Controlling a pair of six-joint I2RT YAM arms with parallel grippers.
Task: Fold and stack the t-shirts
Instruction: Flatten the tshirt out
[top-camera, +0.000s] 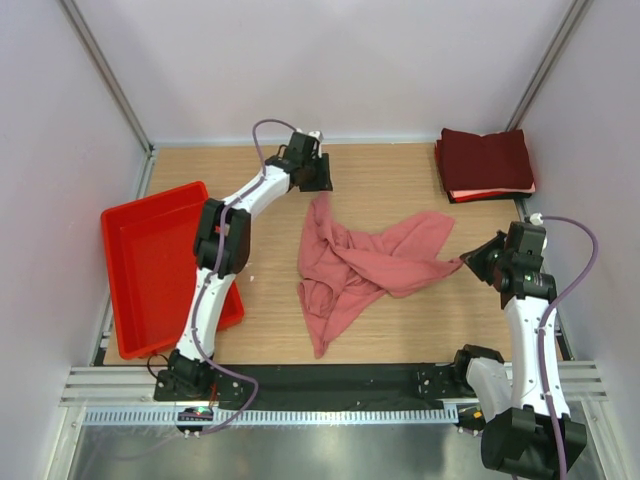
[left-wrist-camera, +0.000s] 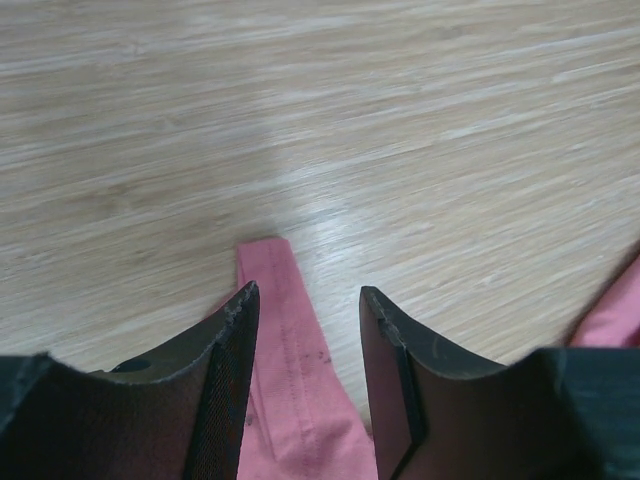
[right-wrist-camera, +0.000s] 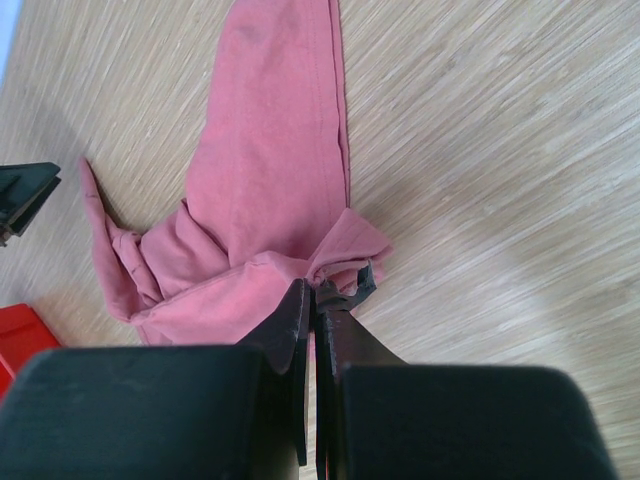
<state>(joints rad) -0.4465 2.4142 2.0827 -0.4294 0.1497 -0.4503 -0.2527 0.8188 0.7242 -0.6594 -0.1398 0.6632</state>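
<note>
jaws of the right gripper (right-wrist-camera: 315, 290) are pressed together and pinch a bunched corner of the pink shirt (top-camera: 370, 265). this is the right end of the shirt, and a small fold of pink cloth comes out around the tips. the gripper is raised well above the wooden table (top-camera: 400, 180).

the pink shirt lies crumpled in the middle of the table and is not folded. from its wrinkled middle one long piece goes toward the near edge, one wide piece goes to the right up to the pinched corner, and one narrow piece goes toward the far side.

left of the pink shirt, and apart from it, a red tray (top-camera: 150, 270) lies at an angle on the table. in the top view the left arm passes over the tray's right edge.

at the far tip of the pink shirt is the left gripper (left-wrist-camera: 305, 295). its jaws are spread. the narrow pink strip with its stitched hem lies on the wood and runs between the two fingers. i cannot tell if the fingers touch the cloth.

beyond the pink shirt and to its right, well apart from it, the folded maroon shirts (top-camera: 487, 160) lie in a square stack by the far right corner. a thin pale layer (top-camera: 495, 192) shows near the bottom of the stack.
</note>
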